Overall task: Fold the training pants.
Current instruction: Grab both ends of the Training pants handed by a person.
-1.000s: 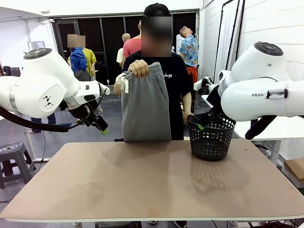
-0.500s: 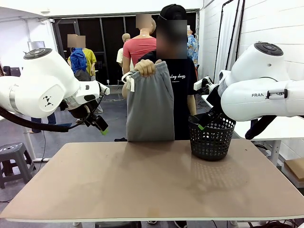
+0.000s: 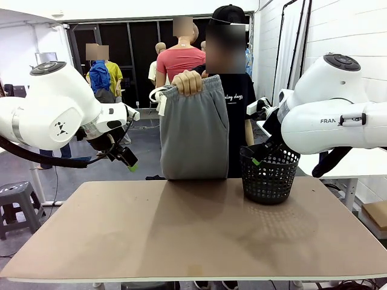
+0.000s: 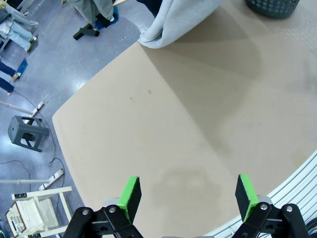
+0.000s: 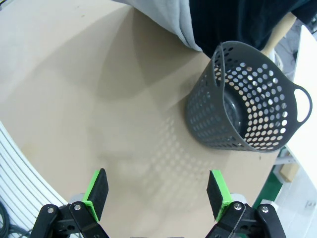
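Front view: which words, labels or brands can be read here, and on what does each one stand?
"FRAN": on the right arm, the rest hidden.
White print on the person's black T-shirt: partly covered by the training pants, too small to read.

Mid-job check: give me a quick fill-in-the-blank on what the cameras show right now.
The light grey jersey training pants hang from the person's ____. The black mesh plastic basket stands on the brown table at the robot's ____ side. The left gripper and right gripper both have ____ jaws.
Missing words: hand; right; open.
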Motion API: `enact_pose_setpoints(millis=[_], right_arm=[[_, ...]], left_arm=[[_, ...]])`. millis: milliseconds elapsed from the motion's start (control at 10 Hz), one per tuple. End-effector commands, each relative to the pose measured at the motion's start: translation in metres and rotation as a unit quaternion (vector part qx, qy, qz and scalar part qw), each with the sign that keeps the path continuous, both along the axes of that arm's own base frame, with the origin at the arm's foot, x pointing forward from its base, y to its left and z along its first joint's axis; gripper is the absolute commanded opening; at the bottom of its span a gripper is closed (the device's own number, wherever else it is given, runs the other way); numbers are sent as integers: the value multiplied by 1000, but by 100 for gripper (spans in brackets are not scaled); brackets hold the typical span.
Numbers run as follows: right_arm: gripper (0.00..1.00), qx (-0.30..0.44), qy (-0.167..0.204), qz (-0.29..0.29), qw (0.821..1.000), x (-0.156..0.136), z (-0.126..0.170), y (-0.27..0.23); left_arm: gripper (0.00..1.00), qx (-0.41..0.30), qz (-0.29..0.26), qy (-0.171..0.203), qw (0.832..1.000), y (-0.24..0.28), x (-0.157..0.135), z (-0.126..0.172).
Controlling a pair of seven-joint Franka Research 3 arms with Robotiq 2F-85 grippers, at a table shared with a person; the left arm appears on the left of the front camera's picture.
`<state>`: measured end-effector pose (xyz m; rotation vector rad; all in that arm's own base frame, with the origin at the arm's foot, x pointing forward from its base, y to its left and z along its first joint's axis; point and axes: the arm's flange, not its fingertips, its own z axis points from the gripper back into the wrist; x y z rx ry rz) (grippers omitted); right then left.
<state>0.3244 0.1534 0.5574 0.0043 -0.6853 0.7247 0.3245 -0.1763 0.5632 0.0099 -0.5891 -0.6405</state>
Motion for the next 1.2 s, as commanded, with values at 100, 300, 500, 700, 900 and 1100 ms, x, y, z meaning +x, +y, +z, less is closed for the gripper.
enact_pose_setpoints(millis=[100, 300, 500, 700, 900, 1100], right_arm=[[100, 0, 0, 0, 1000, 0, -1, 0], [100, 0, 0, 0, 1000, 0, -1, 0], [100, 0, 0, 0, 1000, 0, -1, 0], [100, 0, 0, 0, 1000, 0, -1, 0], [100, 0, 0, 0, 1000, 0, -1, 0], [100, 0, 0, 0, 1000, 0, -1, 0]], left_arm=[[100, -1, -2, -1, 1000, -1, -1, 0], [100, -1, -2, -1, 1000, -1, -1, 0], [100, -1, -2, -1, 1000, -1, -1, 0], [100, -1, -2, -1, 1000, -1, -1, 0], [100, -1, -2, -1, 1000, -1, -1, 0], [100, -1, -2, -1, 1000, -1, -1, 0]])
